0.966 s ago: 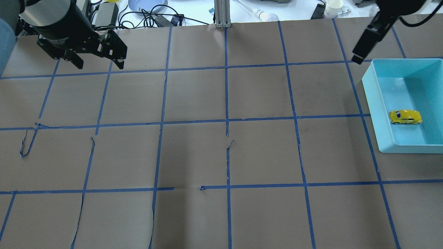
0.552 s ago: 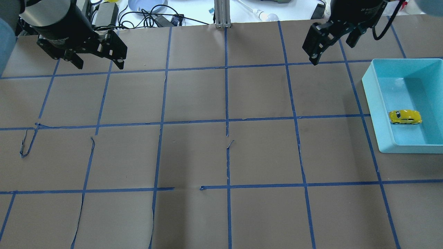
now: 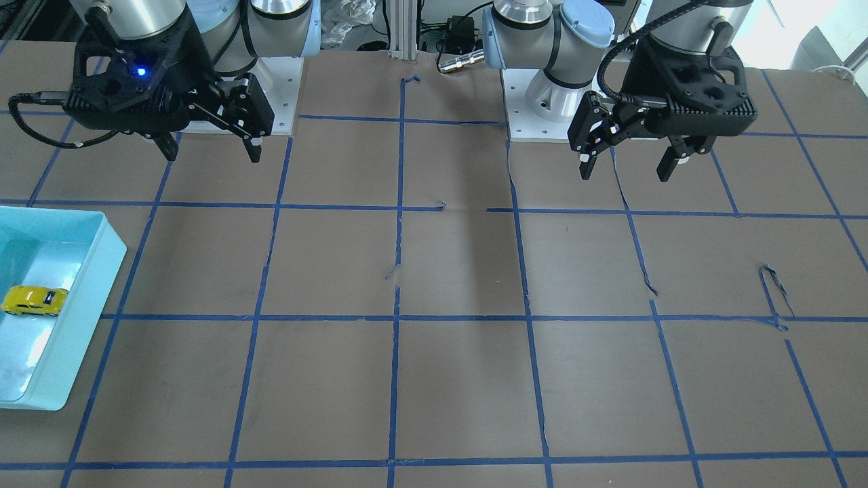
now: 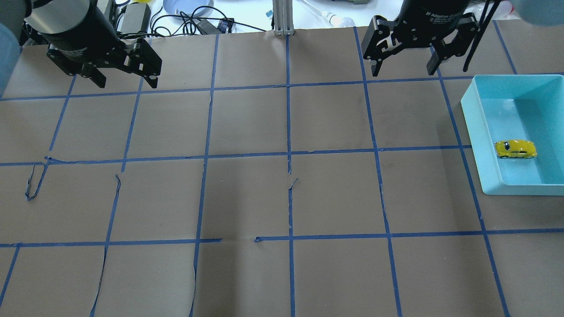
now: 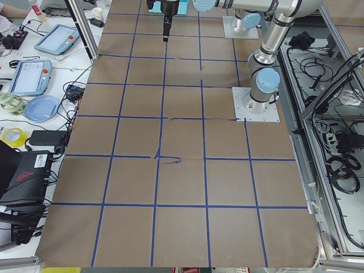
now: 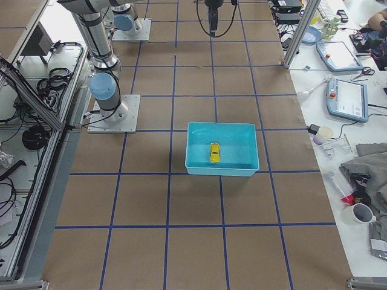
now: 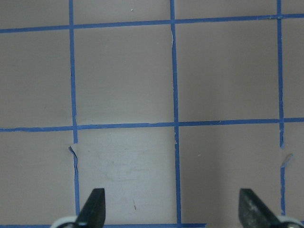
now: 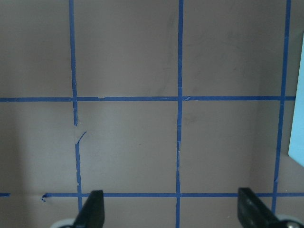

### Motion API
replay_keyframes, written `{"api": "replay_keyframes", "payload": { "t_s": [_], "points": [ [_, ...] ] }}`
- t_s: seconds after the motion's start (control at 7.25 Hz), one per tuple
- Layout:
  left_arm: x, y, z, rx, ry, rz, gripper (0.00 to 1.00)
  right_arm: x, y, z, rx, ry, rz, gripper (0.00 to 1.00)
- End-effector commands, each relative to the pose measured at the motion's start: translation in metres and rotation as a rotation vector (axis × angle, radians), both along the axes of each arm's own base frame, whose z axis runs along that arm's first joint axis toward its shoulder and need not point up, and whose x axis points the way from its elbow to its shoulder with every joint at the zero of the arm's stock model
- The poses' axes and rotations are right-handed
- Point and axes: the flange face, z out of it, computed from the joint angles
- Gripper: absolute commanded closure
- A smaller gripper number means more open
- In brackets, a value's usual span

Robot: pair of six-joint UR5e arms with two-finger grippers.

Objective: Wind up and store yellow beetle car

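Car: the tiny glossy yellow beetle toy car [image 4: 515, 149] lies on its wheels on the floor of the turquoise plastic bin [image 4: 478, 136], at 3 o'clock on the brown taped table [image 4: 282, 198] in the overhead view.
Right pincer: the right gripper [image 4: 403, 70] is released, its jaws spread wide and holding nothing. It hangs at 10 o'clock from the bin.
Left pincer: the left gripper [image 4: 128, 82] is also spread and empty, at 11 o'clock on the table.
Change: within the last second the right gripper swung away from the bin's far corner and turned square to the table. The car and the left arm did not move.
Meaning: the car looks stored and the arm seems to be retreating, so the task is likely finished.
Views: the right side view shows the car [image 6: 214, 152] mid-bin. The right wrist view catches only a sliver of the bin [image 8: 299, 118], and the car is out of its sight.
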Motion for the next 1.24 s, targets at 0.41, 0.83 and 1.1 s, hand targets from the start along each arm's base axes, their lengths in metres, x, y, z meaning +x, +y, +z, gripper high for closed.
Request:
{"api": "replay_keyframes", "payload": {
  "t_s": [0.41,0.83,1.1],
  "points": [
    [0.000,0.000,0.000,0.000,0.001,0.001,0.00,-0.001,-0.013,-0.010,-0.057,0.009,-0.016,0.00],
    [0.000,0.000,0.000,0.000,0.001,0.001,0.00,-0.002,-0.014,-0.012,-0.062,0.019,-0.028,0.00],
    [0.000,0.000,0.000,0.000,0.001,0.001,0.00,-0.002,-0.013,-0.014,-0.055,0.016,-0.027,0.00]
  ]
}}
